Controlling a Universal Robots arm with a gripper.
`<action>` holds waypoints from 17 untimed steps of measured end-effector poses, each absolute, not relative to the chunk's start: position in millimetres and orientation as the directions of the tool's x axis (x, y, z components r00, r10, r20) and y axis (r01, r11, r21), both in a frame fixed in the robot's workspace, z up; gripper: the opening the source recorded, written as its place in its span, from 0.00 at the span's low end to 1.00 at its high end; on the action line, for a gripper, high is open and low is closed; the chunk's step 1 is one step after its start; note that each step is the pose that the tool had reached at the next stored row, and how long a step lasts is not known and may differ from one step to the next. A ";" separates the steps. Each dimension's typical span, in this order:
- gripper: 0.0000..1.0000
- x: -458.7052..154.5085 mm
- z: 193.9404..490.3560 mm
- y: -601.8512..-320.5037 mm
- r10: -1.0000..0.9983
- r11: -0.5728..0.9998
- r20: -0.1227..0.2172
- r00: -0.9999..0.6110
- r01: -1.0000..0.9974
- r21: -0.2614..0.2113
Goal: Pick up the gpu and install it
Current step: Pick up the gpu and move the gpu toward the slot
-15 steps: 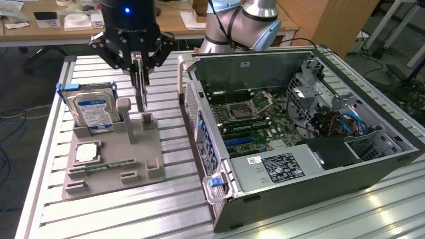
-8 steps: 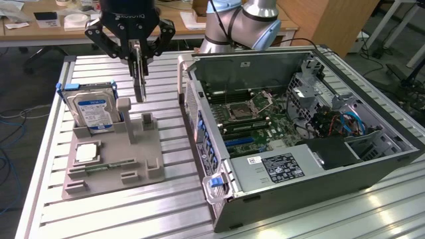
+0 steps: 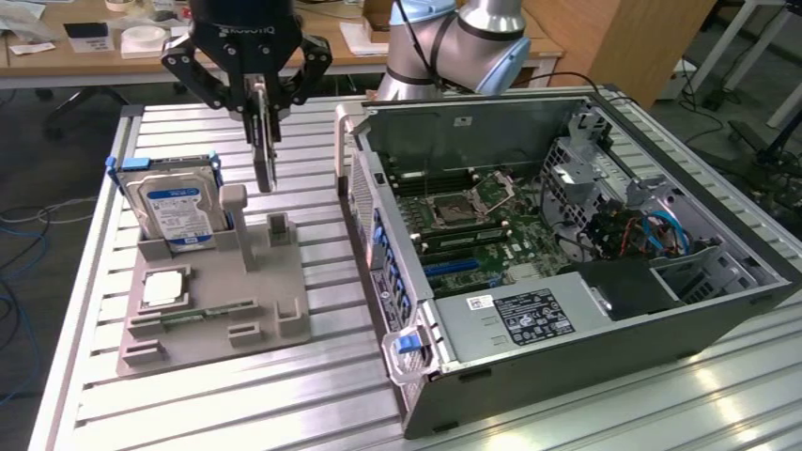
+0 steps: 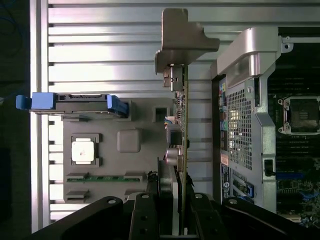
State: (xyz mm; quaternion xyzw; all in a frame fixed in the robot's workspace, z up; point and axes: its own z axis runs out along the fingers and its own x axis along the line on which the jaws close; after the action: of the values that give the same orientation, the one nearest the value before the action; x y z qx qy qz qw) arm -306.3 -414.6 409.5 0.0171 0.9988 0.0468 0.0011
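Note:
The gpu (image 3: 263, 155) is a thin dark card hanging on edge in the air, above the grey fixture's (image 3: 269, 305) back slot posts. My gripper (image 3: 259, 101) is shut on the card's upper part. In the wrist view the gpu (image 4: 183, 120) runs edge-on from between the black fingers (image 4: 145, 212), and its grey metal bracket (image 4: 182, 37) is at the far end. The card hangs between the fixture and the open computer case (image 3: 564, 235), clear of both. The motherboard (image 3: 470, 216) lies exposed inside the case, with blue slots (image 3: 452, 267) near its front.
A silver hard drive (image 3: 176, 211) with blue rails stands upright in the fixture at the exterior view's left. A processor chip (image 3: 163, 287) and a green memory stick (image 3: 188, 319) lie in the fixture. The case's perforated side wall (image 4: 240, 125) stands close beside the card.

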 end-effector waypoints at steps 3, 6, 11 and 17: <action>0.28 -300.8 409.3 -414.7 0.034 0.995 -0.001 -0.999 0.034 0.094; 0.28 -296.3 409.3 -414.8 0.034 0.995 -0.001 -0.999 0.034 0.094; 0.28 -292.8 409.3 -414.7 0.034 0.996 -0.001 -0.999 0.034 0.081; 0.28 -290.8 409.9 -414.8 0.034 0.998 -0.002 -0.999 0.034 0.049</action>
State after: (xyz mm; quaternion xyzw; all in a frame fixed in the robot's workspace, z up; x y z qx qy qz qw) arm -290.8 -414.8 409.9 0.0170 0.9995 0.0247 0.0015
